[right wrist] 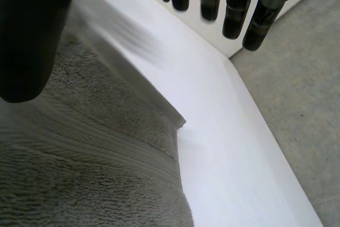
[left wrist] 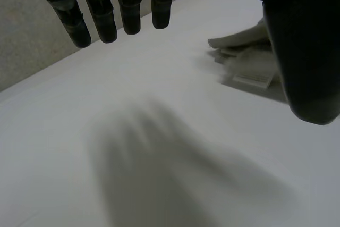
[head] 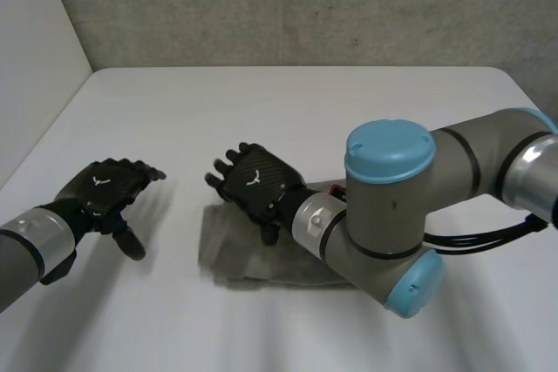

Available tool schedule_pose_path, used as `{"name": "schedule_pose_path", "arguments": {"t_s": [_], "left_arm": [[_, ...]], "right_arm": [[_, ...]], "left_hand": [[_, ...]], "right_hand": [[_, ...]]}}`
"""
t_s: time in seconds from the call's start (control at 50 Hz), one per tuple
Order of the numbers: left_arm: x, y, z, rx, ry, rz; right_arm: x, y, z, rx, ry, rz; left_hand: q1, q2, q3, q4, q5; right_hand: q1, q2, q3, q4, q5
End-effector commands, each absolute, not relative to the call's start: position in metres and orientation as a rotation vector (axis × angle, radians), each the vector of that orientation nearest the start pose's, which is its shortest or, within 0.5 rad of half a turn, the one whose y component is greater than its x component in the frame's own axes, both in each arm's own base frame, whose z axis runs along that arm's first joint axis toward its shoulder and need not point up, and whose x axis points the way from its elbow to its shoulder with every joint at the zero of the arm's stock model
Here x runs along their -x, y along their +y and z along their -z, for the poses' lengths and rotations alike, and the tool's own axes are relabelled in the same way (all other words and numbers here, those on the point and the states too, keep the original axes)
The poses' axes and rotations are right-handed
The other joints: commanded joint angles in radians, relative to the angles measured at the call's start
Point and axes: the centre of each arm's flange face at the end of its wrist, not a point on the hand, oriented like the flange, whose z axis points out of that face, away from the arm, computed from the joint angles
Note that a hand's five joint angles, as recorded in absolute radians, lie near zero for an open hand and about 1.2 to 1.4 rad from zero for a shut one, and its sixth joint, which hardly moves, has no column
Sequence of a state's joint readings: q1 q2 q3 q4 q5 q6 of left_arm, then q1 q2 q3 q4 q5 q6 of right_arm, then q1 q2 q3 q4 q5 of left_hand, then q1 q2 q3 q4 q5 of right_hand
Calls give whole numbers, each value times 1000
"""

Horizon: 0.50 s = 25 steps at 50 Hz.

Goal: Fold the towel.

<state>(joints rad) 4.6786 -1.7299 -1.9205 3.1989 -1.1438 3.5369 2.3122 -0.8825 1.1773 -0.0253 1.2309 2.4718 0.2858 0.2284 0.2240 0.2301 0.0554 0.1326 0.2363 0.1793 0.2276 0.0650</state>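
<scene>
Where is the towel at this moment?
In the head view the grey towel lies on the white table, partly under the right hand; the left hand is to its left, apart from it.

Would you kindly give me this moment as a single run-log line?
towel: folded, on table | left hand: open, beside towel | right hand: open, above towel

— The towel point(right wrist: 106, 147)?
— Grey terry cloth, fuzzy, with a ribbed band. The table point(head: 288, 111) is smooth, matt white.
— And the left hand point(head: 109, 193) and right hand point(head: 255, 184)?
— Black hard shells with a slight sheen. The caps point(head: 390, 150) look like smooth blue plastic, and the wall point(head: 305, 6) is rough.
</scene>
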Motion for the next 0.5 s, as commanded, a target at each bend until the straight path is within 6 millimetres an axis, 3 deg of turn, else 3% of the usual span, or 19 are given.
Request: {"name": "schedule_pose_path", "arguments": {"t_s": [0.02, 0.1, 0.18, 0.22, 0.24, 0.34, 0.42, 0.5], "left_arm": [[195, -255, -188, -1024, 2568, 1875], [207, -250, -192, -1062, 2576, 1911], [225, -242, -201, -1075, 2601, 1971], [232, -239, -204, -1074, 2609, 1992], [238, -236, -205, -1080, 2621, 2002], [255, -227, -205, -1116, 2624, 2020], [264, -224, -196, -1137, 2649, 1978], [274, -221, -184, -1151, 2651, 1950]], "right_arm": [[-378, -207, -199, 1497, 1630, 1680], [-347, -217, -220, 1385, 1717, 1713], [-326, -221, -220, 1345, 1787, 1709], [-303, -224, -211, 1311, 1879, 1691], [-303, -224, -211, 1310, 1880, 1691], [-264, -225, -184, 1241, 2026, 1627], [-247, -227, -170, 1198, 2068, 1615], [-230, -232, -152, 1144, 2112, 1622]], "left_hand": [[-110, -53, -49, -56, -55], [-110, -53, -49, -56, -55], [-110, -53, -49, -56, -55], [-110, -53, -49, -56, -55], [-110, -53, -49, -56, -55], [-110, -53, -49, -56, -55], [-110, -53, -49, -56, -55], [-110, -53, -49, -56, -55]], "right_hand": [[-133, -236, -5, -53, -65], [-133, -236, -5, -53, -65], [-133, -236, -5, -53, -65], [-133, -236, -5, -53, -65], [-133, -236, -5, -53, -65], [-107, -210, -5, -53, -65], [19, -84, -5, -53, -65], [184, 80, -5, -53, 77]]}}
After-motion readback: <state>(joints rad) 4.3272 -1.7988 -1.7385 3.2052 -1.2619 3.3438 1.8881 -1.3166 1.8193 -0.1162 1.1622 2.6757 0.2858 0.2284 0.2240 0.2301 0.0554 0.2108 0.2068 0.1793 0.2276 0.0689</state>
